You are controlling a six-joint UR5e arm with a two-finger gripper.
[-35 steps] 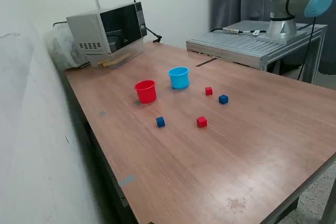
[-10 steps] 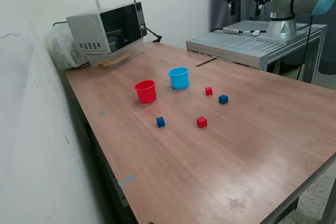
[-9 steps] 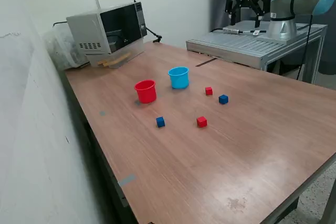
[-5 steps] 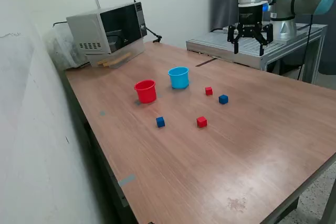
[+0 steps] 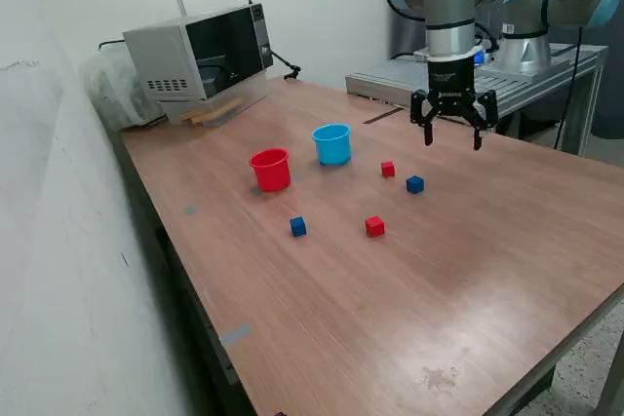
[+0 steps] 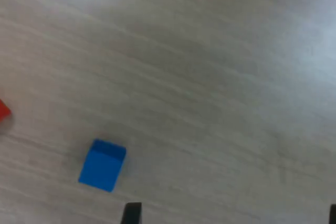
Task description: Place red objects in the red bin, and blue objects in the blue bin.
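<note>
The gripper [image 5: 451, 137] hung above the table [image 5: 507, 241] in the upper right of the exterior view, jaws spread wide and holding nothing. Below it and slightly toward the exterior view's left lay a blue cube [image 5: 415, 184], with a red cube [image 5: 388, 170] near it on the left. In the wrist view the same blue cube [image 6: 102, 164] sat flat on the wood grain, apart from the visible fingertips [image 6: 132, 213], and a red edge [image 6: 3, 110] showed at the frame border.

A second red cube [image 5: 374, 227] and a second blue cube [image 5: 297, 227] lay nearer the frame centre. The red cup [image 5: 271, 170] and the light blue cup [image 5: 332, 143] stood upright, close together, left of centre. All four cubes remained outside the cups.

Handling assessment: the cubes appeared small, rigid and light, with flat parallel faces. Grasp across two opposite side faces, jaws square to them; a skewed closure would likely push or rotate the cube. The cups also looked light and could tip if struck at the rim.
</note>
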